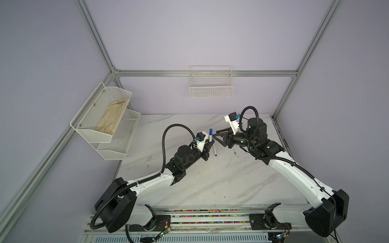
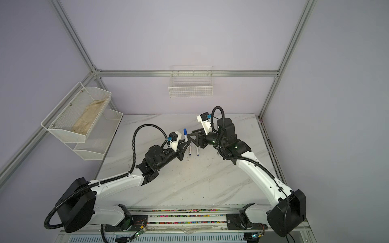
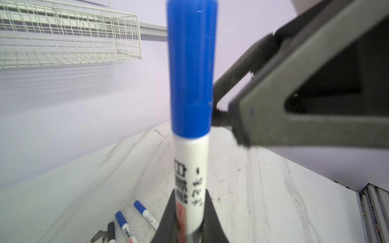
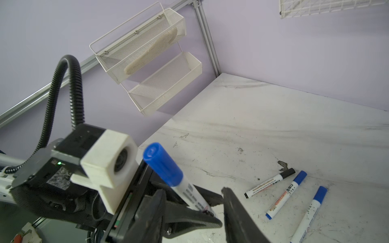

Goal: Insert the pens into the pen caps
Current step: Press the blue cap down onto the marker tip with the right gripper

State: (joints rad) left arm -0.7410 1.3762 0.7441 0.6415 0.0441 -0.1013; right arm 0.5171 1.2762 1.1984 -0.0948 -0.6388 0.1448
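Right wrist view: beige cloth (image 4: 151, 52) in upper tier of mesh rack (image 4: 109, 61); left gripper (image 4: 207, 210) clamping blue-capped pen (image 4: 179, 181); right gripper (image 4: 194, 190) parted.

Both arms reach inward and forward. Left gripper (image 1: 211, 145) clamps a pen (image 1: 210, 135) upright; right gripper (image 1: 215, 134) stands just beside, jaws apart.

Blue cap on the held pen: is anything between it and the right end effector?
Nothing visible. The right end effector hangs open close beside the blue cap, no object between them. The left end effector grips that pen upright by its barrel, below the cap.
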